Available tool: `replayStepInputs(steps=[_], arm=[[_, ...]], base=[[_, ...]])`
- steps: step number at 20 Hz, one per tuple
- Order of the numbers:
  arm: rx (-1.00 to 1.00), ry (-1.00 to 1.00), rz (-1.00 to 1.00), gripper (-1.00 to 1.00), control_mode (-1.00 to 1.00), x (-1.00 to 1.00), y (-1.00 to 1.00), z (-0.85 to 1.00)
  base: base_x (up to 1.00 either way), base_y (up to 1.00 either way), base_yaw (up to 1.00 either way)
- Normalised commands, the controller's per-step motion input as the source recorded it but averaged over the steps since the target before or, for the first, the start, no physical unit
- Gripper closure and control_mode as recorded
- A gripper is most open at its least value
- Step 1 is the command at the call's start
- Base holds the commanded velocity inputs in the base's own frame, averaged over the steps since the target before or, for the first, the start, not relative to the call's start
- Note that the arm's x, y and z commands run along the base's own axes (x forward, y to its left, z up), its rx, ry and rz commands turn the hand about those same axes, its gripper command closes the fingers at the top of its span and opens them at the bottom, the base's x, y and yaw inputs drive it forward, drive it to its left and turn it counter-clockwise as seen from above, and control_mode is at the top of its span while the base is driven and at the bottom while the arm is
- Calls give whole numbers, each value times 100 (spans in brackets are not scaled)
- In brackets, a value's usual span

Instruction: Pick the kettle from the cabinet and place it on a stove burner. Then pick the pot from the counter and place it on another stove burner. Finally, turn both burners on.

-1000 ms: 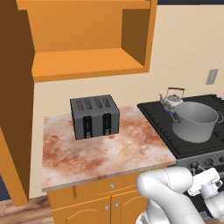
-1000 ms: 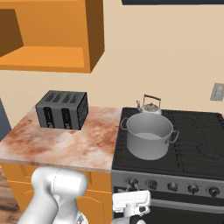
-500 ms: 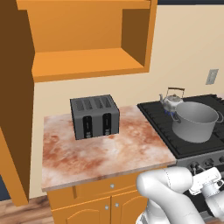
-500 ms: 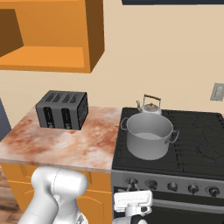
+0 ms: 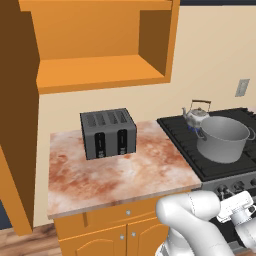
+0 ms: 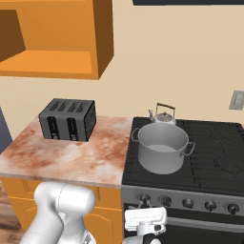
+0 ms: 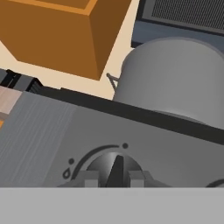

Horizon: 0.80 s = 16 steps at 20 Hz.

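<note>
Pinching a round ridged stove knob (image 7: 114,168), the gripper (image 7: 112,178) sits at 6 o'clock below the brushed-steel pot (image 7: 175,81).

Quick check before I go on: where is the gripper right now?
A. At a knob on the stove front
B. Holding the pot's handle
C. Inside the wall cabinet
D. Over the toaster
A: the gripper has its fingertips on either side of a stove knob, below the pot.
</note>
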Motion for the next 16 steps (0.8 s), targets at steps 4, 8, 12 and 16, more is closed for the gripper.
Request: replayStepInputs(steps=[4, 8, 12, 16], arm=[[0, 0, 0, 100, -100, -1, -1, 18], [0, 0, 0, 100, -100, -6, -8, 27], [0, 0, 0, 100, -100, -9, -9, 33], [0, 0, 0, 100, -100, -14, -5, 43]], base=[[0, 0, 0], [0, 0, 0], [0, 0, 0], [0, 0, 0]])
